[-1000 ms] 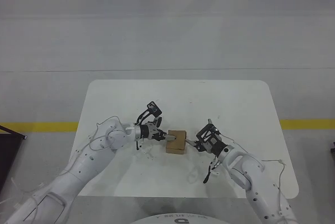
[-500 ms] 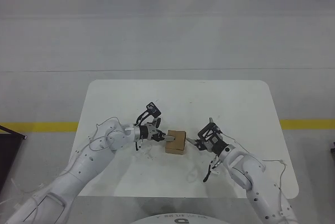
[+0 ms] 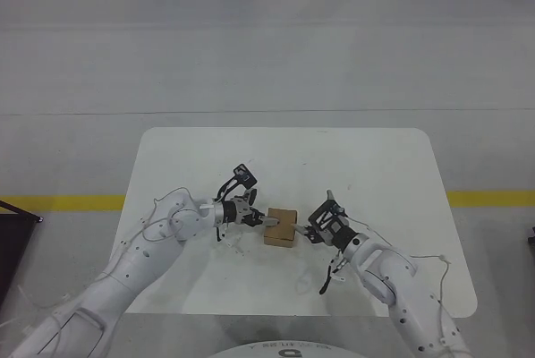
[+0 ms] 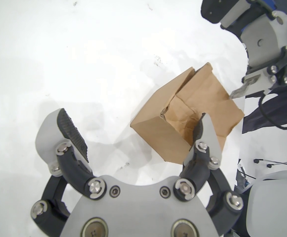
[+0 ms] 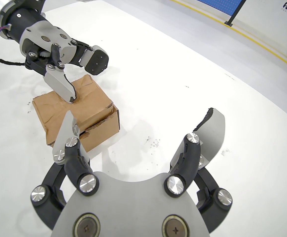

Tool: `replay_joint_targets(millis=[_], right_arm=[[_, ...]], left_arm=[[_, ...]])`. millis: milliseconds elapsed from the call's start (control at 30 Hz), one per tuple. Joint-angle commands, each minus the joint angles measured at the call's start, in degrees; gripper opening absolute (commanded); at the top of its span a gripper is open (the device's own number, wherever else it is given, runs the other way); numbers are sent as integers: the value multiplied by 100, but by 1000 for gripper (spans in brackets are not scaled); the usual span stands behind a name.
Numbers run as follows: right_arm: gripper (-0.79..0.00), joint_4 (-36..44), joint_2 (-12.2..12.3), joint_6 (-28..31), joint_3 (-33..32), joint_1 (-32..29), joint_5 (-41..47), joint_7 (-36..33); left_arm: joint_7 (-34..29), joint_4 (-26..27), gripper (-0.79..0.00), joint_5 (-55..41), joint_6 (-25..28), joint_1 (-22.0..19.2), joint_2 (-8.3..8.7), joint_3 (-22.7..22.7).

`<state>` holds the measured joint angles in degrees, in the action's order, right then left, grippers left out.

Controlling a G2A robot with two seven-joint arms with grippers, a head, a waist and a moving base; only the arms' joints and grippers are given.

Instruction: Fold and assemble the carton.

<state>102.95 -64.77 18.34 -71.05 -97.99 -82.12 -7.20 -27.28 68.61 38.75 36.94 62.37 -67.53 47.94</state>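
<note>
Carton (image 3: 281, 226) (image 4: 153, 129) (image 5: 94, 102) of brown cardboard sits flat on the white desk (image 3: 384, 170) (image 4: 59, 38) (image 5: 183, 87), near the middle and slightly toward the robot's side, between the two arms. Its top flaps are folded down and creased. On the side facing the right arm, a flap stands slightly ajar and leaves a narrow gap along the upper edge. The left jaws are spread wide and pinch nothing. One of their fingertips (image 4: 204, 129) (image 5: 68, 92) presses on the carton's top face, while the other finger, with a black pad (image 4: 71, 131) (image 5: 97, 61), hangs clear of the carton over bare desk. The right jaws are likewise spread and hold nothing. One of their fingers (image 5: 65, 129) (image 4: 239, 91) lies at the carton's edge on the ajar side, and contact there cannot be confirmed. The opposite finger (image 5: 213, 127) stands well apart from the carton above the desk. Dark scuff marks (image 5: 152, 144) dot the desk surface just beside the carton.
</note>
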Motion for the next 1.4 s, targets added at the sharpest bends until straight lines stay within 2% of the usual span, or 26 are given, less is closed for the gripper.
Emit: replay_joint_targets(millis=[0,300,533,700,967,1367], right_arm=[[0,-27,0,-5,8,11,-12,7],[0,-98,1,-32,15,28,-27,60],[0,20,12,-144,-394,76,595,178],[0,-93,-2,-2,-181,264,403,-54],[0,-507,-61,-172,207,565,79,-227],[0,-482,-71,-246,225,537,60,37]], left_arm=[[-10,0,0,5,-3,3,2,6],[-22,4,0,10,12,12,1,15],[-22,12,0,19,15,13,-1,20],[-23,18,0,22,8,12,-5,20],[-41,-2,0,3,2,15,-9,23],[-83,21,0,21,6,31,-10,19]])
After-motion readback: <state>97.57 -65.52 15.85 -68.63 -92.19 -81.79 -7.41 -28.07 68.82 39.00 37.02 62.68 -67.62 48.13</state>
